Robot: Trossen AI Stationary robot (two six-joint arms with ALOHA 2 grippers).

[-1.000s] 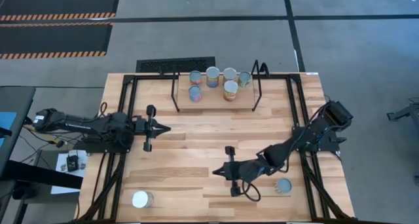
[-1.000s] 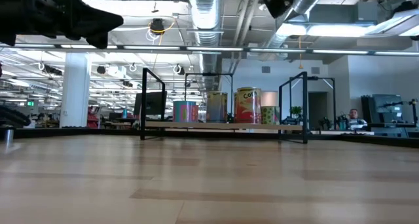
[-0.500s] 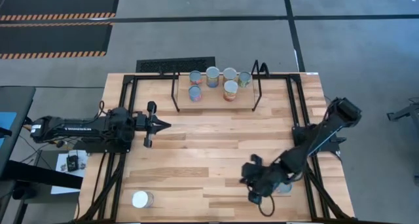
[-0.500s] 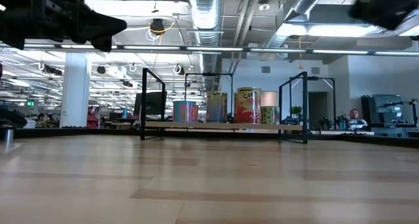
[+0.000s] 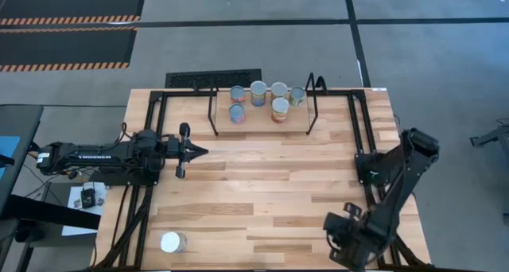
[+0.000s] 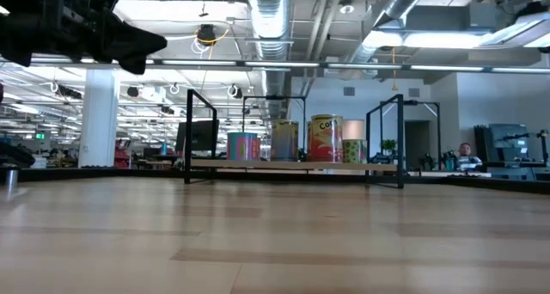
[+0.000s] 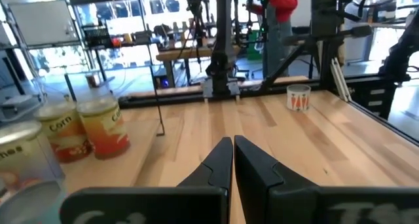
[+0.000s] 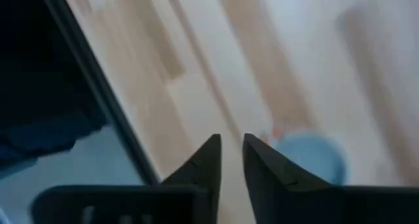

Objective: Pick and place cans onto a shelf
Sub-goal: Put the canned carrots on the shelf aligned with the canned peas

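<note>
The shelf point(image 5: 262, 121) stands at the table's far middle with several cans point(image 5: 280, 109) upright on it; they also show in the low view point(image 6: 325, 139). A white-topped can point(image 5: 172, 242) stands near the near left corner. A blue-grey-topped can point(image 8: 308, 160) stands near the near right corner, just beyond my right gripper point(image 8: 230, 155), whose fingers are a narrow gap apart and hold nothing. The right arm point(image 5: 374, 224) hides that can in the high view. My left gripper point(image 5: 195, 151) is shut and empty, above the table's left middle.
Black rod uprights point(image 5: 314, 105) stand at the shelf's two ends. Black frame rails point(image 5: 151, 184) run along the table's left and right sides. Bare wood lies between the shelf and the near edge point(image 5: 254, 192). A person point(image 7: 278, 14) stands in the room beyond.
My right gripper has swung from the table's near middle toward the near right corner and now stands over the blue-grey can, leaving the low view. My left arm has stayed almost in place.
</note>
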